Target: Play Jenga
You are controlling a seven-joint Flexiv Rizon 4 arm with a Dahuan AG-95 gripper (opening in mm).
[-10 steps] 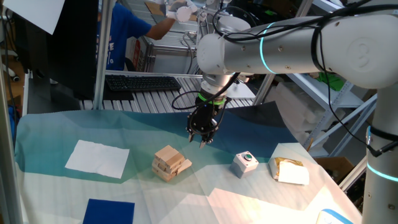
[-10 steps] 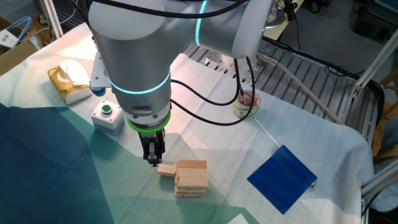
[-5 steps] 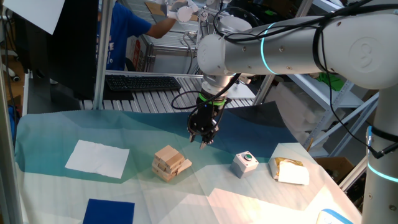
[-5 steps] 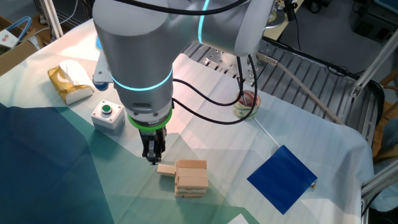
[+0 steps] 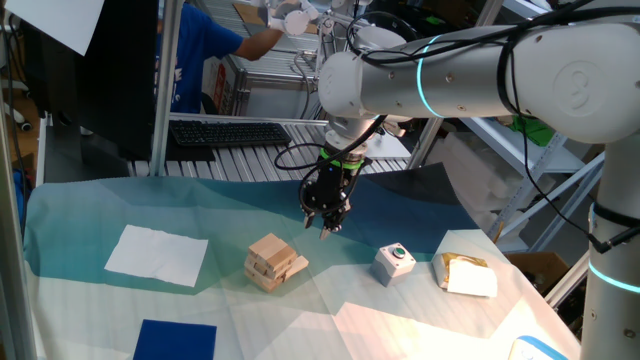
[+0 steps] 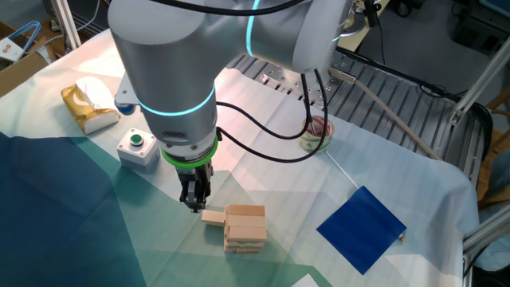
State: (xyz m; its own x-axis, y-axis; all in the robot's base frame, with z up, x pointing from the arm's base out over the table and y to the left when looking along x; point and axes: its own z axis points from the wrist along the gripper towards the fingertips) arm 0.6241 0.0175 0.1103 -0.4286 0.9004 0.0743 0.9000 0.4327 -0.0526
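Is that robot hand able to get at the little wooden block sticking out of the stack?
Probably yes: the hand hangs just above the protruding light tan wooden block, with nothing between them.

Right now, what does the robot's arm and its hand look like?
The arm is fat, round and silvery white, with glowing turquoise rings at its joints. Black cables loop beside it. A bright green band sits just above the small black hand, which has two thin fingers.
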